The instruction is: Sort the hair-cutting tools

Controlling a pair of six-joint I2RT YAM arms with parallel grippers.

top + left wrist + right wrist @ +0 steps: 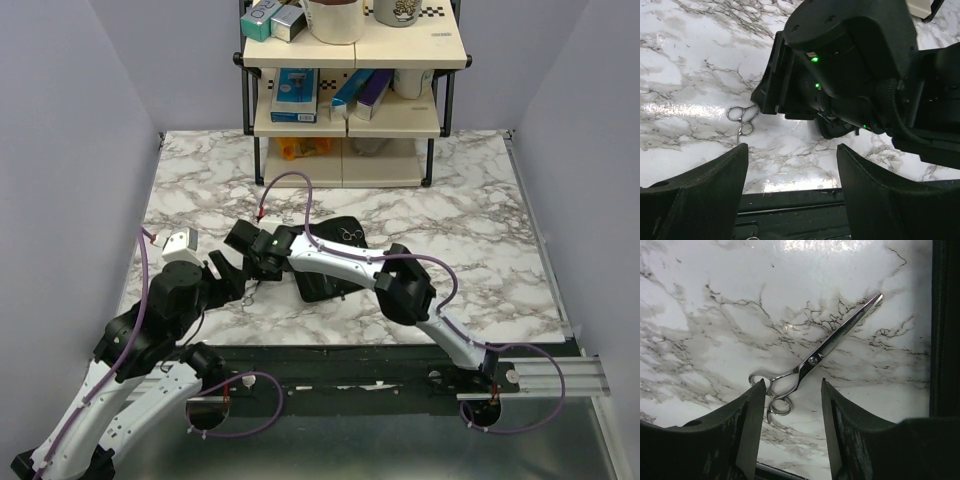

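Silver scissors point(812, 360) lie flat on the marble table, blades closed and pointing up right in the right wrist view. My right gripper point(792, 385) is open just above them, with the finger loops next to its left finger point(752, 410). The left wrist view shows the loops point(742, 120) poking out beside the right gripper's black body point(840, 65). My left gripper point(792, 147) is open and empty, high over the table. In the top view the left gripper point(228, 270) and the right gripper point(243, 242) are close together. No comb shows in any view.
A flat black pouch point(335, 262) lies right of the grippers, a small silver looped item point(350, 235) on it. Its edge fills the right wrist view's right side point(940, 325). A shelf unit point(350, 120) at the back holds blue point(295, 95) and purple point(372, 92) boxes.
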